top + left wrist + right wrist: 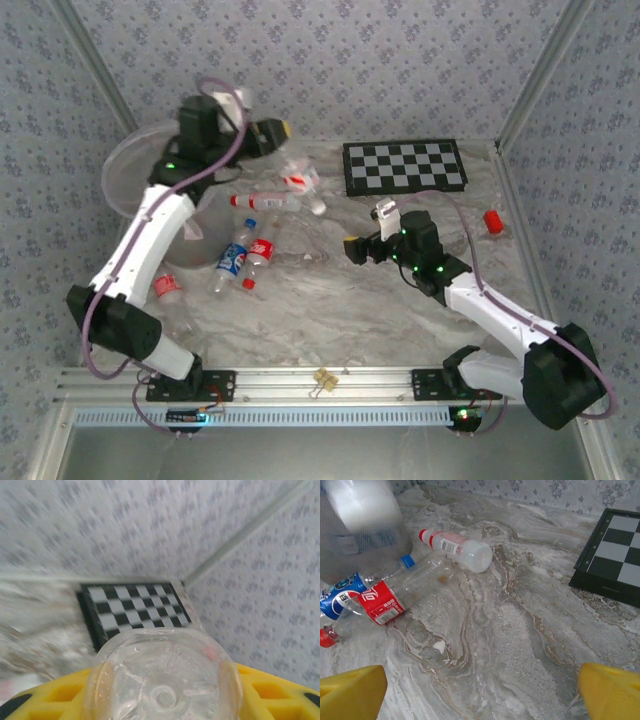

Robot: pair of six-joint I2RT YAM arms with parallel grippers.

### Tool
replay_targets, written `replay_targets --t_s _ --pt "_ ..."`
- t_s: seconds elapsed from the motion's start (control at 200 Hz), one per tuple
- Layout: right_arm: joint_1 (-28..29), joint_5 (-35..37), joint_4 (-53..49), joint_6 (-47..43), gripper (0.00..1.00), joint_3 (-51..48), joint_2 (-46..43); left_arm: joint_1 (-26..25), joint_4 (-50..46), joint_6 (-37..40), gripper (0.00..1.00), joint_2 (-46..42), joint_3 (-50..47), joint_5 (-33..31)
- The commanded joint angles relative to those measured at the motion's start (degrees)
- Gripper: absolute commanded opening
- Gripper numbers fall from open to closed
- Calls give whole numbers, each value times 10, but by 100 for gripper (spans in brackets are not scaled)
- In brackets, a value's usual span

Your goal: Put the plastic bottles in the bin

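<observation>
Clear bottle clamped in left pincer; right pincer gaping wide, empty.
Other plastic bottles lie on the marble table just beside the frosted bin; the left pincer is near its rim.

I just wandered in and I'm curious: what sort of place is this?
Probably a robotics test booth: two robot arms bolted to a metal rail at the edge of a marble-patterned table, patterned walls closing it in, and a black-and-white checkerboard lying on the table.
</observation>
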Motion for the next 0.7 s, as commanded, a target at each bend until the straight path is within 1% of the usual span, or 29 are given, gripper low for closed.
replay_targets --t_s 0.0,0.13,0.205,0.25,0.305,0.405,0.45,0.525,0.56,0.615,0.695 --pt "2 -2 5 6 100 3 18 73 -52 34 22 -62 55 -12" --pt "-1 0 -3 -2 100 7 31 172 -57 22 14 -101 75 -8" --pt "-2 -3 -6 -7 100 8 34 225 -49 8 12 -112 84 28" --pt "-3 -6 -7 -8 100 7 34 251 -65 10 11 -110 102 40" --pt "-4 -8 -8 -9 100 6 36 276 -100 28 9 -104 128 31" --pt "-5 -12 -5 -10 100 1 39 312 -155 69 3 -93 166 -5" --pt "-6 -14 -6 -11 100 0 41 332 -159 74 0 -88 166 0" --pt "-8 -17 -7 -12 100 -2 43 357 -165 79 0 -70 169 15" --pt "-9 -19 -8 -13 100 -2 44 362 -174 89 0 -59 177 10" --pt "-10 -22 -9 -16 100 -1 45 364 -215 115 0 -39 195 -10" --pt "-13 -24 -13 -20 100 1 45 364 -265 155 0 -14 217 -71"
